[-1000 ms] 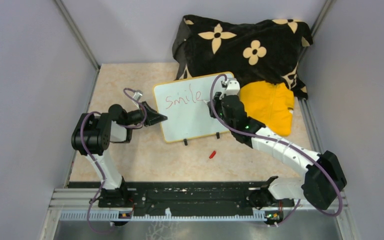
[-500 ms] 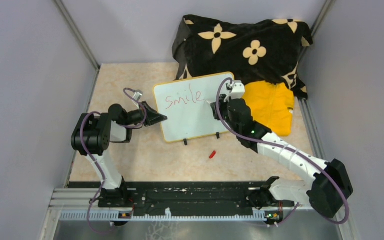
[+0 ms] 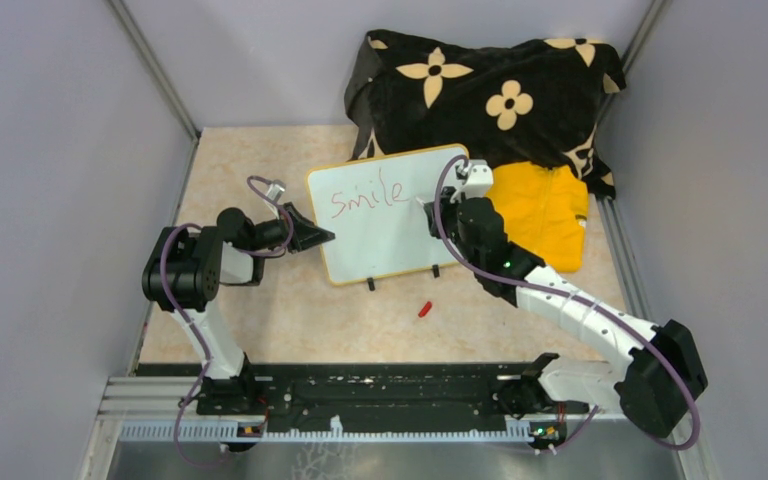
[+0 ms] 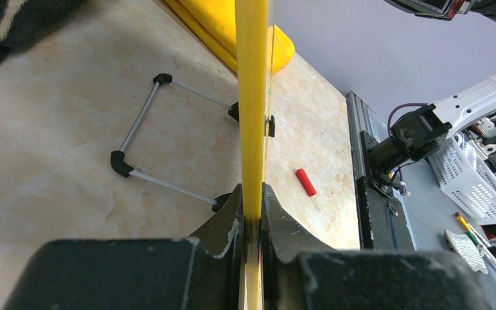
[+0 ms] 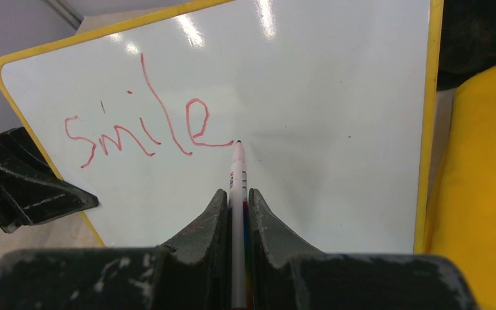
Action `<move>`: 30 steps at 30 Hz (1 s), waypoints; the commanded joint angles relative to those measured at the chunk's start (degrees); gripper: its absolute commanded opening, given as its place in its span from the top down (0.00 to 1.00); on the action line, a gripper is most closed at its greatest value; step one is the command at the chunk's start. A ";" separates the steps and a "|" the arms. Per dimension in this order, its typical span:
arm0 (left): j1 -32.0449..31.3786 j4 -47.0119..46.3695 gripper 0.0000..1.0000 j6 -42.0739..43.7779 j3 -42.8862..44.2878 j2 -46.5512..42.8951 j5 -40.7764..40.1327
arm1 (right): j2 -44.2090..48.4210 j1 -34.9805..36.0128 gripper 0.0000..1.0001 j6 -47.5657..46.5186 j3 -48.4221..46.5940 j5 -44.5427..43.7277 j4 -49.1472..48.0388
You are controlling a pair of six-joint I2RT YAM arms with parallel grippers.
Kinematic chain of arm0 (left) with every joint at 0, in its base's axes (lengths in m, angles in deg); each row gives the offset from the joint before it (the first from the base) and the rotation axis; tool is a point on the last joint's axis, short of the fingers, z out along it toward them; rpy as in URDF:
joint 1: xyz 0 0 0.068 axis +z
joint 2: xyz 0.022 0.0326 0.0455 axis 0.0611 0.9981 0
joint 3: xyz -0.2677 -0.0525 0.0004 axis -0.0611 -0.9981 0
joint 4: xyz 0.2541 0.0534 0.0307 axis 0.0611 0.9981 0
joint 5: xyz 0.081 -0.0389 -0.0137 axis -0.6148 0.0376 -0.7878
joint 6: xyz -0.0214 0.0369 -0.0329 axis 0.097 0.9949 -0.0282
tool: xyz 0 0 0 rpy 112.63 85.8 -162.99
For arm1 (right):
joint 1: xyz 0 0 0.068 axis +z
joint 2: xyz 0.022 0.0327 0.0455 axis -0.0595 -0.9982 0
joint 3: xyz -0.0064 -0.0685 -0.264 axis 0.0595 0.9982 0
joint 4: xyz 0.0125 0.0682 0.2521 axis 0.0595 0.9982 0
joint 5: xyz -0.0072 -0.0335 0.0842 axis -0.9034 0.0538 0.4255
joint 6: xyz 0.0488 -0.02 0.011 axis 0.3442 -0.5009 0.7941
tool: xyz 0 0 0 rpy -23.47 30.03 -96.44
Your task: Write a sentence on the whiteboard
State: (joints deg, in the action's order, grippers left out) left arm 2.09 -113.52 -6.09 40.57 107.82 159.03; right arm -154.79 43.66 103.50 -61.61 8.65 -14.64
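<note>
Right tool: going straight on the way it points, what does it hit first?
The glossy white, yellow-framed whiteboard, just right of the red handwritten "smile". The slim white marker it grips leads; its tip looks at or near the surface, depth unclear.

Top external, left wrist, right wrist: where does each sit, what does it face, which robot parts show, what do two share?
Top external: above and behind, facing down; left arm and right arm show.
Left wrist: sights along the whiteboard edge; left fingers clamp it.
Right wrist: faces "smile"; right fingers hold the marker.
Shared: red cap, top and left.

Propped whiteboard (image 3: 390, 245), red sentence (image 3: 367, 197) "smile"
</note>
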 commanded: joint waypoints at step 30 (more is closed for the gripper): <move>-0.28 2.36 1.00 3.18 0.48 0.06 -0.31 | -0.15 -0.49 1.00 2.15 -1.71 4.85 -0.59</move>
State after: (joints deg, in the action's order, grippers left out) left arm 2.09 -113.15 -6.05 40.64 107.80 159.01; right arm -158.24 43.66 104.35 -61.81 10.44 -14.42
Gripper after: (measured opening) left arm 0.135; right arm 0.115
